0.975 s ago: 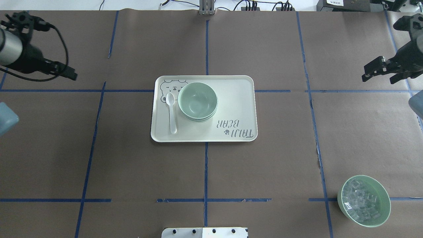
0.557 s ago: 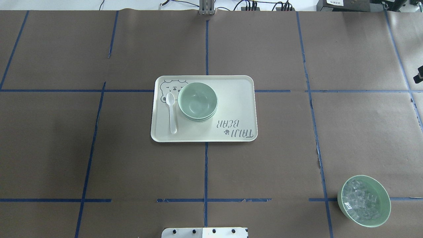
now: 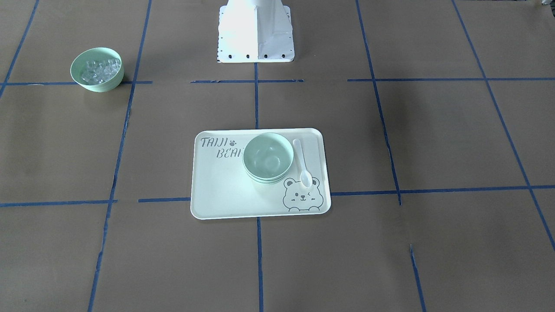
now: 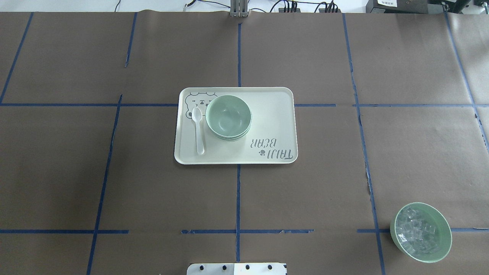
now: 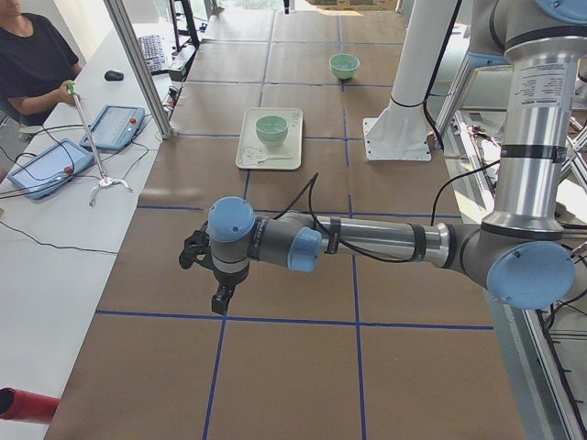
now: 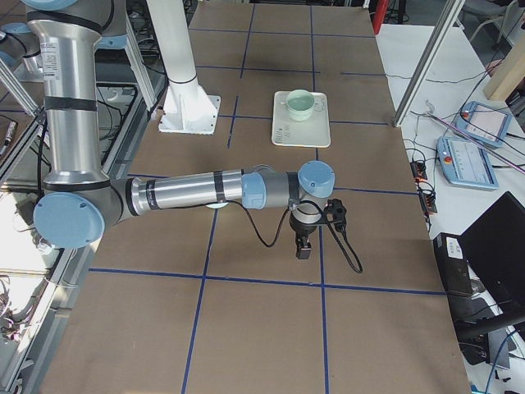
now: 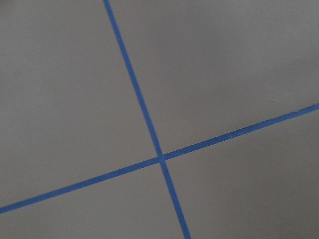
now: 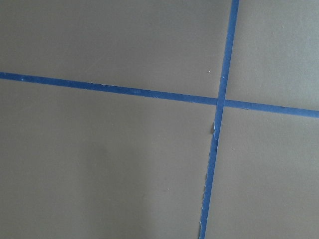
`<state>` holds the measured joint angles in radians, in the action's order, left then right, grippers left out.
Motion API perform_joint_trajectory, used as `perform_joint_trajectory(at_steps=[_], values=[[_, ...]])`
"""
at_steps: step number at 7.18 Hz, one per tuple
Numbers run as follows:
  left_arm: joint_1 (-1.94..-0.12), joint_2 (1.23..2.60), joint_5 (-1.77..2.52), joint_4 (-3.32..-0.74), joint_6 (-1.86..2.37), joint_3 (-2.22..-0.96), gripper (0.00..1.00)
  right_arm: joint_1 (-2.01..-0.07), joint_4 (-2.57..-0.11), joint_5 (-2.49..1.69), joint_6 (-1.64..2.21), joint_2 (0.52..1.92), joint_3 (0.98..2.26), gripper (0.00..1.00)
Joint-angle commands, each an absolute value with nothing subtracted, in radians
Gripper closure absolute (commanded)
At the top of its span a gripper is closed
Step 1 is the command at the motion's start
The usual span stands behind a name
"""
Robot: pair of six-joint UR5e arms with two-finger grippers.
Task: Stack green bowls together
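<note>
As the green bowls [image 4: 228, 116] sit nested on the tray [image 4: 275, 114] mid-table [image 4: 114, 172] | my left claw [image 5: 220, 298] and right claw [image 6: 303, 248] hang well apart from them at opposite ends, neither clearly nearer | released or clenched: I cannot tell

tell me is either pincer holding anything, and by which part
Nothing appears held. The green bowls sit nested on the tray, and the left pincer and right pincer hang far from them, seemingly empty.
</note>
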<state>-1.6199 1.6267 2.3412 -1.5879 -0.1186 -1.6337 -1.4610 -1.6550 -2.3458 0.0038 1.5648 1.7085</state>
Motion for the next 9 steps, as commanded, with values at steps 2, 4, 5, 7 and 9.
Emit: perform_joint_trajectory(at_steps=[2, 4, 5, 7, 9], values=[[-1.605, 1.597, 2.348, -1.503, -0.126, -1.643, 0.00, -1.460, -1.666, -2.356, -0.032, 1.562, 1.686, 0.00], [-1.507, 1.580, 2.362, -1.514, -0.126, -1.647, 0.00, -1.460, -1.677, -2.353, -0.029, 1.548, 1.686, 0.00], [-1.505, 1.582, 2.362, -1.541, -0.127, -1.651, 0.00, -1.460, -1.677, -2.353, -0.020, 1.546, 1.686, 0.00], [-1.506, 1.594, 2.352, -1.577, -0.124, -1.657, 0.00, -1.460, -1.674, -2.355, -0.020, 1.546, 1.686, 0.00], [-1.509, 1.577, 2.349, -1.572, -0.126, -1.645, 0.00, -1.459, -1.674, -2.353, -0.012, 1.551, 1.683, 0.00]])
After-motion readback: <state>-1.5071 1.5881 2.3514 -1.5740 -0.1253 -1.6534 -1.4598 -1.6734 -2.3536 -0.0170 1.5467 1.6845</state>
